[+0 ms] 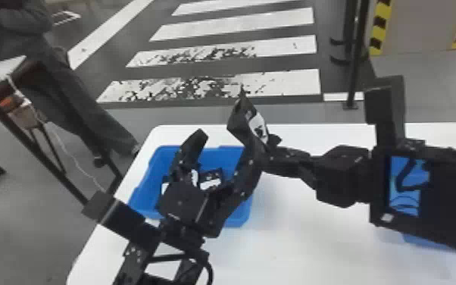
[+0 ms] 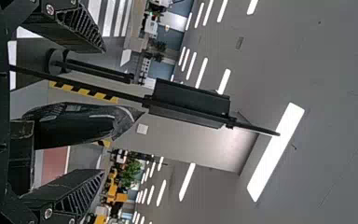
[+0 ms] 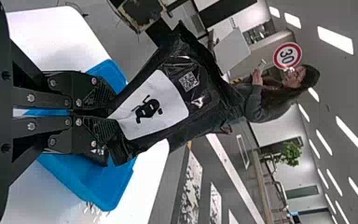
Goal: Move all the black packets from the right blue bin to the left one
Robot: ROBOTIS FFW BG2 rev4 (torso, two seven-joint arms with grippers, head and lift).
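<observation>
A: Right claw state?
B: Right gripper (image 1: 270, 143): clenched, one end of a black packet (image 1: 247, 120) pinched between its fingertips. Right wrist view agrees: fingers together, packet stretching out beyond them, white label (image 3: 153, 105) facing that camera.

A: Packet location?
B: Held up near the far right corner of the left bin (image 1: 142, 201) in the head view, higher than the rim. Cannot tell if it is directly over the opening.

A: Left claw?
B: Left gripper (image 1: 224, 147): released, fingers spread wide, in front of and partly over the left bin. Left wrist view: a glossy dark shape (image 2: 81, 125) lies in line between the fingers, touching neither that I can see; identity uncertain.

A: Left bin contents?
B: Black packets with white labels (image 1: 210, 184), partly hidden by the left gripper. Count uncertain.

A: Right bin (image 1: 428, 242)?
B: On the same white table (image 1: 306, 242), well apart from the left bin, mostly behind the right arm (image 1: 435, 189). Contents: cannot tell.
</observation>
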